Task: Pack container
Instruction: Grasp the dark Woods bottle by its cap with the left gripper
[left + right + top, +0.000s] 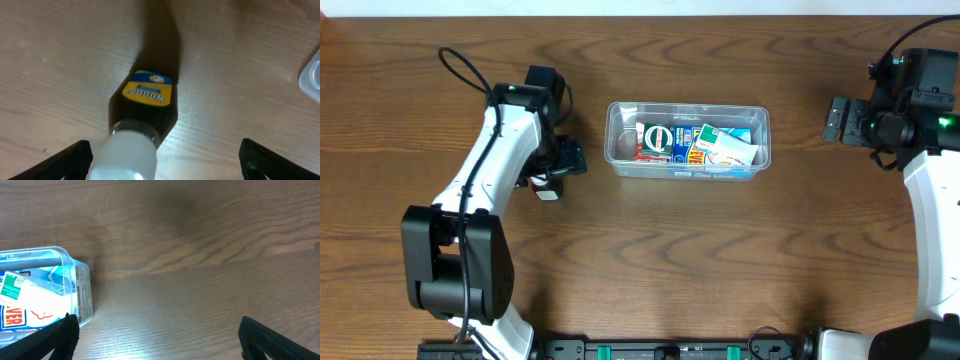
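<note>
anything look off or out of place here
One item is out: a dark bottle with a white cap and yellow label sits on the table, left of the container, between the open fingers of the left gripper. Packets inside overlap at angles; nothing spilled.

Clear rectangular plastic tub (687,106) sits mid wooden table (720,260). Colourful printed packets (695,143) fill it from near its 9 o'clock end to its 3 o'clock end, so the only open pocket is at the 9 o'clock end. Dark bottle with white cap and yellow label (148,97) is at the tub's 9 o'clock, apart from it, between the spread fingers of the left gripper (165,145); looks to be standing upright, view blurred. White left arm (495,160) blocks the 8 o'clock approach. Bare wood from the tub's 3 o'clock to the right gripper (157,320), and along 6 o'clock.
</note>
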Motion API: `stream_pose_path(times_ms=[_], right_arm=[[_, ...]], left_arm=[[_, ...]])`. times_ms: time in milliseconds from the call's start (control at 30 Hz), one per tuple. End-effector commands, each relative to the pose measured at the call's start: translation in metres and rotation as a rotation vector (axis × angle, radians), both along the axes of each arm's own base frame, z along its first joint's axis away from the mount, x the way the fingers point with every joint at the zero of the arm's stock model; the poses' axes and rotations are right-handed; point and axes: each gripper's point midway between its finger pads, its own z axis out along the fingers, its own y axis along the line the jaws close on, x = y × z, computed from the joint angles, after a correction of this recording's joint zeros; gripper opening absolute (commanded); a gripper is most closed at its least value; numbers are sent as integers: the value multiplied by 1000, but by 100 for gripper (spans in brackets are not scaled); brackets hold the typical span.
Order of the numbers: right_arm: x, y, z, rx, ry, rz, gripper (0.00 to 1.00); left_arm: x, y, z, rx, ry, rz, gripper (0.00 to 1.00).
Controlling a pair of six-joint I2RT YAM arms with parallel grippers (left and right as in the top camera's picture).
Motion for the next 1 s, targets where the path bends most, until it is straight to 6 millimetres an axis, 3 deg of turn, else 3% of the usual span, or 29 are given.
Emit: stream_pose_path(times_ms=[0, 400, 800, 967], right_arm=[[0, -3, 7, 1, -20, -19, 99], [0, -3, 7, 1, -20, -19, 99], [0, -3, 7, 1, -20, -19, 99], [0, -3, 7, 1, -20, -19, 99]], left_arm=[[-2, -2, -6, -14, 12, -11, 90], [2, 11, -7, -16, 4, 33, 63], [7, 11, -7, -19, -19, 47, 30], [12, 11, -7, -22, -40, 54, 24]])
